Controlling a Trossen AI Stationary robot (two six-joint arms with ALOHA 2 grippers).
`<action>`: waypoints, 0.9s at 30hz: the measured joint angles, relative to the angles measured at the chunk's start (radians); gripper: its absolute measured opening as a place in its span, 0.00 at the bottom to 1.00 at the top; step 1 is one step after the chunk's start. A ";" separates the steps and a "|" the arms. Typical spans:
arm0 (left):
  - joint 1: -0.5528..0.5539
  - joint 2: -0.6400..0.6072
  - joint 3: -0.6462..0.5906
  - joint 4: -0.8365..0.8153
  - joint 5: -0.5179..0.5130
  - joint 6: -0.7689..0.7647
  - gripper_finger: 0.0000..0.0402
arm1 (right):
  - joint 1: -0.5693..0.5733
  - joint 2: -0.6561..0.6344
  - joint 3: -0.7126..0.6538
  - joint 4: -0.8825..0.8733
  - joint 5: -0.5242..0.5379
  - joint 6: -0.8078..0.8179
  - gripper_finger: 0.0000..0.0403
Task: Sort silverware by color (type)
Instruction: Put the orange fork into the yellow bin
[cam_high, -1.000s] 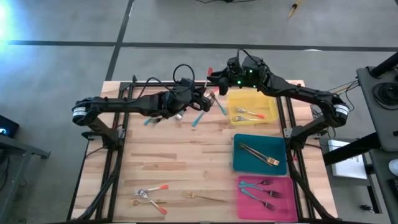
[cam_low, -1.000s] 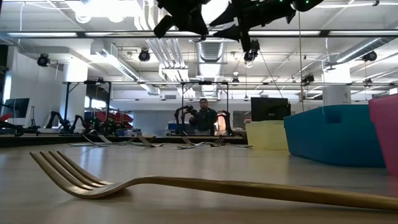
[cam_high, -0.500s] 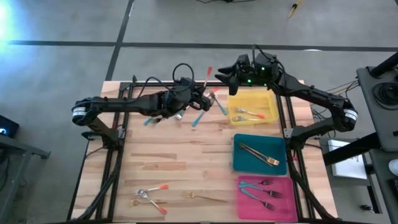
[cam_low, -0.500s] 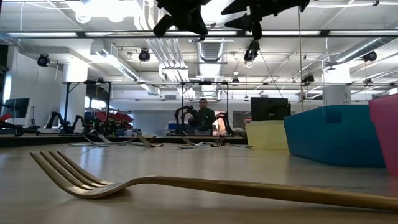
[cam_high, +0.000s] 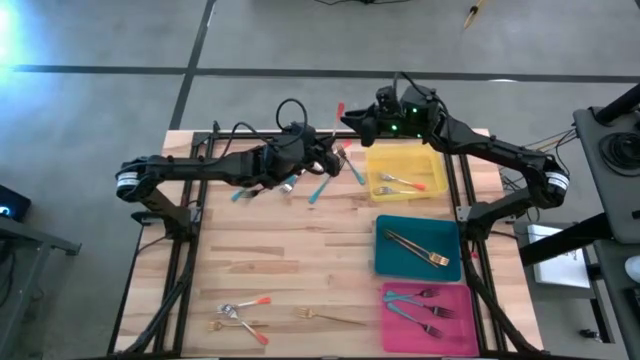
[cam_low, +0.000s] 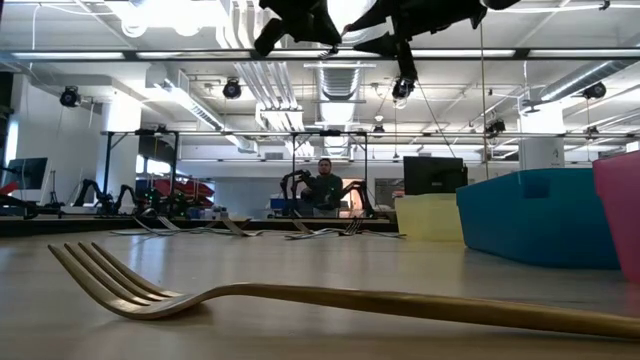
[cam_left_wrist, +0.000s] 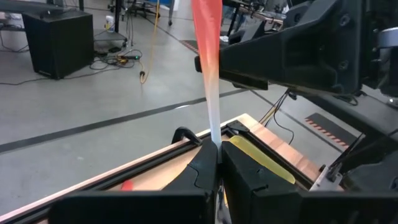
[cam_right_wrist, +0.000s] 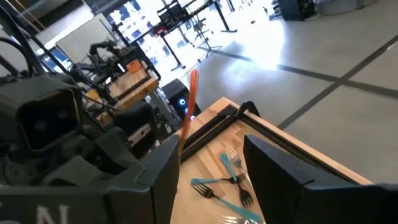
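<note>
High view is showing the left gripper (cam_high: 327, 152) pinching a red-handled utensil (cam_high: 337, 118) upright near the table's far edge, while the right gripper (cam_high: 352, 117), fingers spread, is moving back in beside its handle after retreating, apparently for a handover toward the yellow tray (cam_high: 405, 158).

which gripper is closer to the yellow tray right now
Right. The right gripper hangs open just off the yellow tray's far left corner. The left gripper, shut on a red-handled utensil, sits farther to the tray's left.
</note>
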 joint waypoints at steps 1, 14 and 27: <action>0.000 0.000 0.000 0.004 0.000 0.000 0.00 | 0.000 0.001 0.000 0.008 0.000 0.005 0.43; 0.000 0.007 0.000 0.053 0.028 0.001 0.00 | 0.003 0.013 0.000 0.097 0.000 0.030 0.44; 0.000 0.021 0.000 0.077 -0.008 0.026 0.00 | 0.000 0.049 0.000 0.152 0.003 0.062 0.24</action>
